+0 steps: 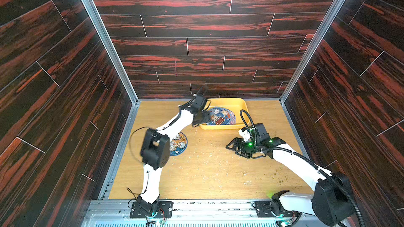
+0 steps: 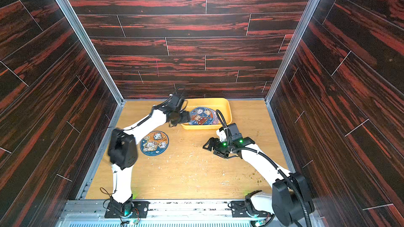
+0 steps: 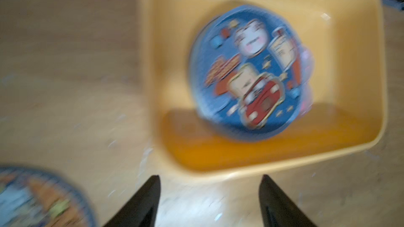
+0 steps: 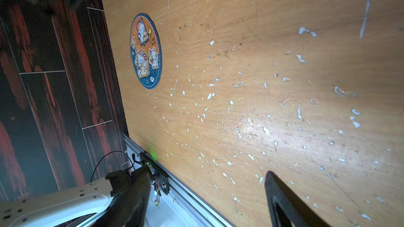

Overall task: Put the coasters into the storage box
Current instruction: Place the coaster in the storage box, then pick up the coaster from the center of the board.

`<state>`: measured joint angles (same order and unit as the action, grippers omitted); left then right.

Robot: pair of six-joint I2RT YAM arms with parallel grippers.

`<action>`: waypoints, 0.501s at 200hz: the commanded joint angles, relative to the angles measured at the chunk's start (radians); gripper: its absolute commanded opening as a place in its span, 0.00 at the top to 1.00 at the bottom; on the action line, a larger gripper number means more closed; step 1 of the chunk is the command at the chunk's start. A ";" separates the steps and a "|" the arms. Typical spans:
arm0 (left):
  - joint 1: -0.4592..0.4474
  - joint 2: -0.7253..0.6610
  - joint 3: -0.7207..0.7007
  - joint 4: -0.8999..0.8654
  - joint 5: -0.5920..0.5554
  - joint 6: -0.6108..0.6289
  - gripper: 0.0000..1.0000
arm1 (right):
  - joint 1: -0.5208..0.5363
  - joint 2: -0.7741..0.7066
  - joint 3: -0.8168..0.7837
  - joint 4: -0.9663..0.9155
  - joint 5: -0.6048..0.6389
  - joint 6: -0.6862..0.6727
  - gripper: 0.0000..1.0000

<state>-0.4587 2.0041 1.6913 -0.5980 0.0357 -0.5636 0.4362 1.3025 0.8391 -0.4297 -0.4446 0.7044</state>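
The yellow storage box (image 1: 231,103) (image 2: 218,103) stands at the back middle of the table. Inside it a round blue cartoon coaster (image 1: 219,116) (image 3: 247,73) lies on top, with pink translucent edges (image 3: 307,62) showing beneath. A second round cartoon coaster (image 2: 154,143) (image 4: 146,51) lies flat on the table at the left, partly behind the left arm in a top view (image 1: 181,144). My left gripper (image 1: 200,119) (image 3: 211,176) hovers blurred at the box's near left corner, open and empty. My right gripper (image 1: 232,149) (image 4: 206,172) is open over bare wood, right of centre.
The wooden table (image 1: 207,171) is speckled with white flecks. Dark red-streaked walls close in on three sides. An aluminium rail (image 1: 196,206) with both arm bases runs along the front edge.
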 commanded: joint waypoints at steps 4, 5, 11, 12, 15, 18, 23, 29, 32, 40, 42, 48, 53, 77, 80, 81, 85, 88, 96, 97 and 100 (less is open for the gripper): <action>0.073 -0.136 -0.149 0.004 -0.020 0.017 0.17 | -0.004 0.032 0.038 -0.012 -0.020 -0.024 0.17; 0.075 -0.139 -0.152 0.003 -0.021 0.017 0.17 | -0.004 0.032 0.038 -0.012 -0.020 -0.025 0.17; 0.092 -0.164 -0.191 0.005 -0.020 0.016 0.16 | -0.004 0.035 0.041 -0.012 -0.022 -0.026 0.17; 0.096 -0.166 -0.196 0.004 -0.019 0.015 0.16 | -0.004 0.035 0.041 -0.012 -0.022 -0.026 0.17; 0.104 -0.177 -0.214 0.004 -0.018 0.012 0.15 | -0.004 0.036 0.041 -0.011 -0.022 -0.028 0.17; 0.116 -0.188 -0.232 0.006 -0.017 0.012 0.15 | -0.004 0.038 0.044 -0.012 -0.023 -0.028 0.17; 0.132 -0.203 -0.261 0.011 -0.017 0.011 0.14 | -0.004 0.039 0.046 -0.011 -0.024 -0.027 0.17; 0.151 -0.223 -0.293 0.017 -0.018 0.010 0.12 | -0.004 0.041 0.049 -0.012 -0.025 -0.029 0.17; 0.158 -0.231 -0.305 0.016 -0.021 0.010 0.12 | -0.004 0.041 0.050 -0.012 -0.025 -0.029 0.17; 0.184 -0.246 -0.342 0.016 -0.031 0.007 0.11 | -0.004 0.045 0.054 -0.014 -0.026 -0.031 0.17; 0.191 -0.247 -0.350 0.015 -0.034 0.004 0.10 | -0.004 0.044 0.055 -0.015 -0.026 -0.032 0.17; 0.209 -0.247 -0.368 0.016 -0.046 0.004 0.10 | -0.004 0.045 0.058 -0.016 -0.027 -0.033 0.17; 0.222 -0.271 -0.380 0.014 -0.056 0.008 0.09 | -0.004 0.047 0.060 -0.016 -0.028 -0.034 0.17; 0.281 -0.271 -0.418 0.004 -0.082 0.036 0.02 | -0.002 0.050 0.064 -0.017 -0.029 -0.033 0.17; 0.287 -0.268 -0.420 0.003 -0.085 0.039 0.02 | -0.002 0.050 0.066 -0.018 -0.029 -0.034 0.17; 0.288 -0.267 -0.420 0.003 -0.087 0.041 0.02 | -0.002 0.050 0.066 -0.019 -0.029 -0.034 0.17; 0.296 -0.264 -0.423 0.002 -0.094 0.048 0.02 | -0.002 0.051 0.066 -0.019 -0.029 -0.034 0.17; 0.301 -0.263 -0.427 0.001 -0.099 0.051 0.02 | -0.002 0.051 0.066 -0.019 -0.029 -0.033 0.17; 0.318 -0.257 -0.430 0.001 -0.108 0.059 0.02 | -0.002 0.050 0.067 -0.019 -0.029 -0.033 0.17; 0.320 -0.257 -0.430 0.000 -0.109 0.060 0.02 | -0.002 0.050 0.067 -0.020 -0.029 -0.033 0.17; 0.326 -0.258 -0.432 0.002 -0.111 0.062 0.02 | -0.002 0.050 0.067 -0.019 -0.029 -0.034 0.17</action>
<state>-0.1658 1.7767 1.2758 -0.5831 -0.0288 -0.5419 0.4362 1.3315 0.8780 -0.4305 -0.4614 0.6823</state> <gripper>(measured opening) 0.981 0.827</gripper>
